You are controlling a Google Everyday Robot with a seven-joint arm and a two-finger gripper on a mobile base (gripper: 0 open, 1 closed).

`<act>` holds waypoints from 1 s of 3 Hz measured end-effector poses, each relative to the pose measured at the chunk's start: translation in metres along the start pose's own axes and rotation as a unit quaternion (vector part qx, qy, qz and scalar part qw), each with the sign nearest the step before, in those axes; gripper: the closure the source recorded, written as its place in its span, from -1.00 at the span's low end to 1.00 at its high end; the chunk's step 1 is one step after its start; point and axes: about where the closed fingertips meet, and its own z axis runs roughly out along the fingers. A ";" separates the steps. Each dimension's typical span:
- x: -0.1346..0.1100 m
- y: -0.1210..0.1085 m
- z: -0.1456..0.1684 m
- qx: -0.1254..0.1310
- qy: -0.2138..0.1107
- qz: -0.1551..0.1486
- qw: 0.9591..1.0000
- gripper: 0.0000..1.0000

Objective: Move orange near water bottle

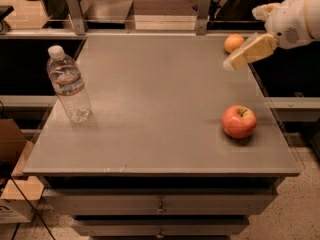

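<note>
The small round orange (233, 42) lies at the far right corner of the grey table (155, 109). The clear water bottle (69, 84) with a white cap stands upright near the table's left edge, far from the orange. My gripper (231, 64) reaches in from the upper right on a white arm; its tan tip hovers just in front of and higher than the orange, not holding anything that shows.
A red-yellow apple (239, 121) with a stem sits at the right front of the table. Metal posts (74, 9) and a rail run along the far edge. Drawers (160, 204) are below the front edge. A cardboard box (10, 149) stands at the left on the floor.
</note>
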 end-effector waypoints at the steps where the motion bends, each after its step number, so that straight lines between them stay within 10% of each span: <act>1: -0.001 -0.041 0.017 0.027 -0.034 0.020 0.999 -1.00; 3: -0.002 -0.051 0.031 0.041 -0.052 0.041 0.997 -1.00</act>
